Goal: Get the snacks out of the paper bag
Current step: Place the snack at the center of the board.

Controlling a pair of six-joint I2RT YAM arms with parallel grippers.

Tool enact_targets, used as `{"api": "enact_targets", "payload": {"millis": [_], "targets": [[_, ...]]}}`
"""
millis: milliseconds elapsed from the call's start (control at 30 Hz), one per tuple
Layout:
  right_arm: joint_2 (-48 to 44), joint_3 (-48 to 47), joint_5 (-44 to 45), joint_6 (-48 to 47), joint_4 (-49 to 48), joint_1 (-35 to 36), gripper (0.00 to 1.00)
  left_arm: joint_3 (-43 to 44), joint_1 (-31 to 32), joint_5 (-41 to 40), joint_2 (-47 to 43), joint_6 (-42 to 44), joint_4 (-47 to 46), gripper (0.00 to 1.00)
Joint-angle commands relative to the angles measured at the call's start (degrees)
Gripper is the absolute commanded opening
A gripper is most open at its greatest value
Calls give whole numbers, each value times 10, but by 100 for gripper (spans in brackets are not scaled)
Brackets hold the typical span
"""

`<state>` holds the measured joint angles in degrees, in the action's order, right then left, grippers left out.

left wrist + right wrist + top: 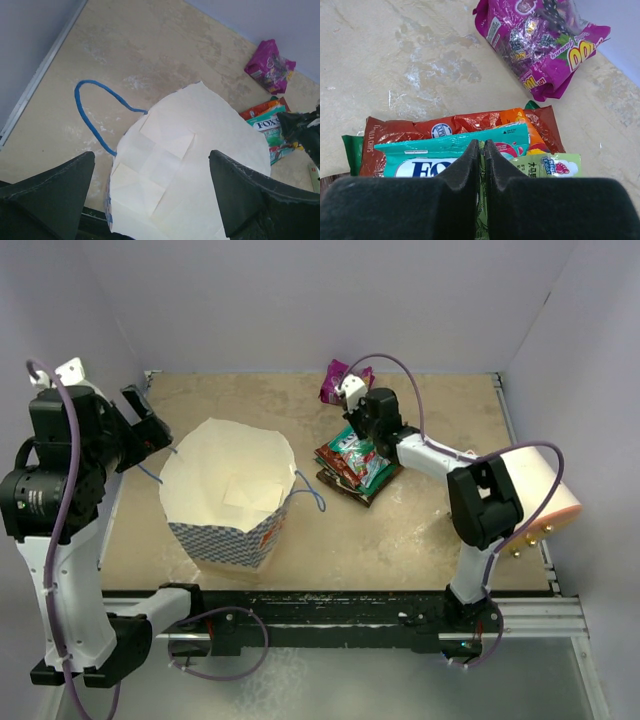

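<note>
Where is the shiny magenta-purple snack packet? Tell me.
In the top view, the shiny magenta-purple snack packet lies alone at the far side of the table, right of centre, just beyond the stack of packets.

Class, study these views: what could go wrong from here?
The shut right gripper is above the stacked snacks; dipping lower could drag or scatter them. The open left gripper hovers by the paper bag near its blue handle; snagging it might tip the bag.
</note>
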<state>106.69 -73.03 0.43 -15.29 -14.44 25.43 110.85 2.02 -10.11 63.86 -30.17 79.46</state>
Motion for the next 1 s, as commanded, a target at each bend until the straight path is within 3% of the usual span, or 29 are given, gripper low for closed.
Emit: {"api": "enact_targets", "payload": {"millis": [0,433,767,967], "targets": [[6,-4,2,-14,-25,-2,12,64,-3,-51,-8,15,8,99],[-24,-20,4,-12,13,-3,40,192,-3,-58,-11,45,-4,99],[-73,-79,1,27,138,-2,67,151,-3,-14,-16,43,-44,99],[-137,-25,-18,97,156,1,77,121,-3,9,-21,42,-65,99]]}}
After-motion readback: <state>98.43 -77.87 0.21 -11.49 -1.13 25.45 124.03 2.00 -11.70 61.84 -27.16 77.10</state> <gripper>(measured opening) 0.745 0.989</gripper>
